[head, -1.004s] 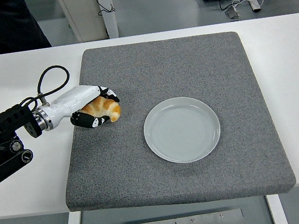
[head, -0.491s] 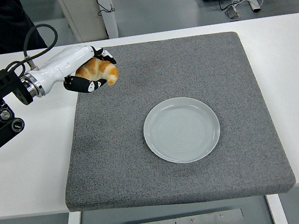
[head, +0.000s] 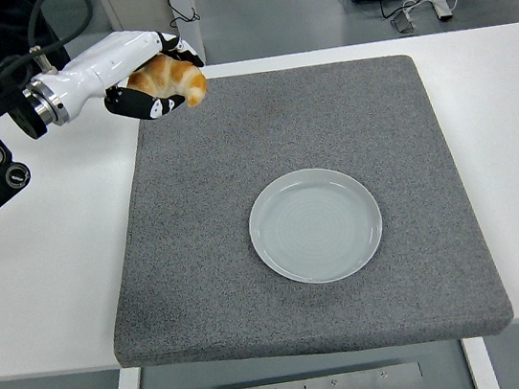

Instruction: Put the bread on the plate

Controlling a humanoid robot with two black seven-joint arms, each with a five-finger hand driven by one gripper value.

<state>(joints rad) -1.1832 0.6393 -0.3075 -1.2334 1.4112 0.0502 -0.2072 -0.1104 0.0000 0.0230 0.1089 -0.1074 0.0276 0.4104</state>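
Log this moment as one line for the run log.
left hand: shut on bread, above mat's far-left corner | plate: empty, mid-mat | right hand: not in view

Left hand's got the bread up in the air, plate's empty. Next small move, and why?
Probably carry it right and toward the near edge, over the plate, before lowering. The left hand grips the bread by the grey mat's far-left corner, well clear of the plate, which sits empty near the mat's centre. Nothing lies between them.
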